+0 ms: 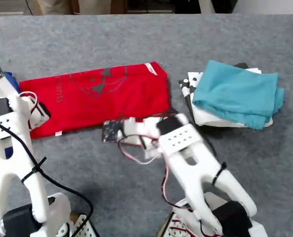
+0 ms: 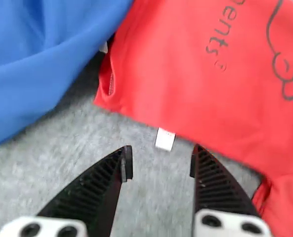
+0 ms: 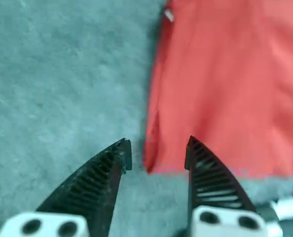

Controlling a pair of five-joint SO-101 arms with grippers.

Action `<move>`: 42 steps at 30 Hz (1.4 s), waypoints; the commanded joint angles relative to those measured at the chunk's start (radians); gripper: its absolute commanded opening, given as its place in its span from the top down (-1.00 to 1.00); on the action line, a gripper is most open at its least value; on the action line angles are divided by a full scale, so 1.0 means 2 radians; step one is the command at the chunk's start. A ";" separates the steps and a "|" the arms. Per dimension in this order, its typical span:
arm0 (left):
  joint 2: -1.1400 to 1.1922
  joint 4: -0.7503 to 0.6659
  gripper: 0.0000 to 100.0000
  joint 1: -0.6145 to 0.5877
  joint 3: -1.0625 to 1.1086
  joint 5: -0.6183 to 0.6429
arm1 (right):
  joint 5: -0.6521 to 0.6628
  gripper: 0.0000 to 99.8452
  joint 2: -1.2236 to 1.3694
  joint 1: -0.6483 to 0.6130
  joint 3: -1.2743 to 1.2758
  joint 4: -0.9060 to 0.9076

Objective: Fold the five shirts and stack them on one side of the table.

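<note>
- The left gripper (image 2: 161, 150) is seen released, jaws spread and nothing grasped, low over the bare table (image 2: 47, 163) just short of the near edge of the red shirt (image 2: 195, 74)
- A small white tag (image 2: 164, 138) is seen on that edge, lying between the two fingertips in the left wrist view
- The right gripper (image 3: 157, 144) is also released and empty; it is placed at the red shirt's near right corner, with one finger over grey table and the other over red cloth
- The red shirt is laid flat as a long band from the left arm (image 1: 13, 133) to just past the right arm (image 1: 186, 143), print side up
- A blue shirt (image 2: 37, 54) is found loosely bunched just beside the red shirt's left end, at the table's left edge
- On the right side a stack is formed: a folded teal shirt (image 1: 237, 94) on top, a white shirt (image 1: 210, 118) under it, and a checked shirt (image 1: 189, 85) showing at the stack's left side
- The stack is near the red shirt's right end but apart from it, with a narrow strip of table between
</note>
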 commanded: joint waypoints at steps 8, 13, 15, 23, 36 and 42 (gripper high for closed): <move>0.145 -0.020 0.59 0.021 -0.048 0.021 | 0.005 0.61 0.159 0.001 -0.056 -0.042; 0.165 -0.021 0.59 0.011 -0.051 0.020 | 0.008 0.62 0.214 0.002 -0.108 -0.009; 0.163 -0.021 0.59 0.010 -0.048 0.018 | 0.008 0.62 0.217 0.002 -0.119 -0.001; 0.162 0.015 0.59 0.010 -0.073 0.022 | 0.018 0.62 0.218 0.003 -0.122 -0.003; 0.167 0.153 0.58 -0.048 -0.219 0.110 | 0.021 0.94 0.218 0.012 -0.104 -0.048; 0.167 0.188 0.58 -0.053 -0.259 0.120 | 0.018 0.99 0.218 0.012 -0.104 -0.048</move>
